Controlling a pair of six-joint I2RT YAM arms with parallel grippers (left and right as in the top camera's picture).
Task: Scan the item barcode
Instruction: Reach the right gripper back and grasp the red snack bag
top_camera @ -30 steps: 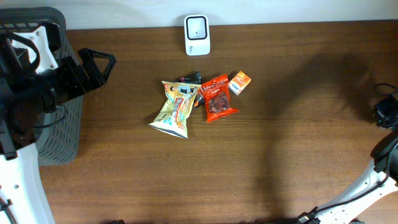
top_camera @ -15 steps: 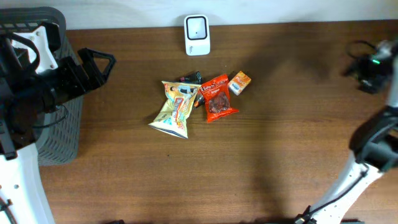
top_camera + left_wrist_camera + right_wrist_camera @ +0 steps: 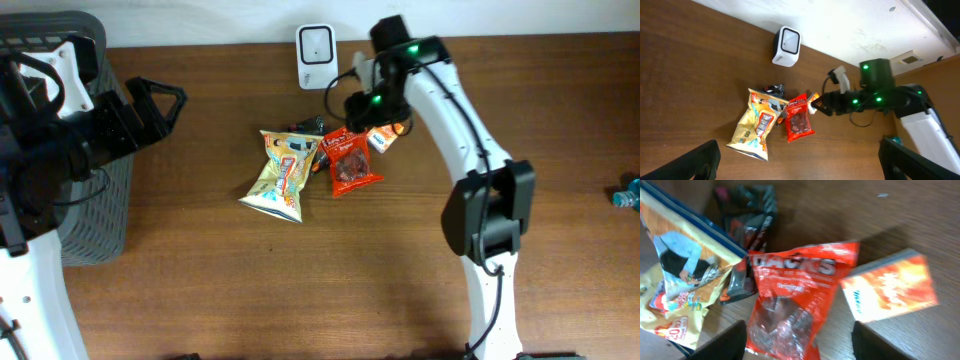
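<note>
The right gripper (image 3: 356, 108) hangs over the snack pile in the middle of the desk (image 3: 300, 280), its fingers apart and holding nothing. The red bag (image 3: 352, 160) is right under it, and a little orange box (image 3: 385, 133) sits just beside that bag. A big yellow bag (image 3: 283, 172) lies on the red bag's other side, a small dark packet (image 3: 307, 127) peeks out behind them, and the white scanner (image 3: 317, 55) stands at the back edge near the pile. The left gripper (image 3: 165, 103) is wide open and empty, well off to the side by a grey basket (image 3: 95, 215).
</note>
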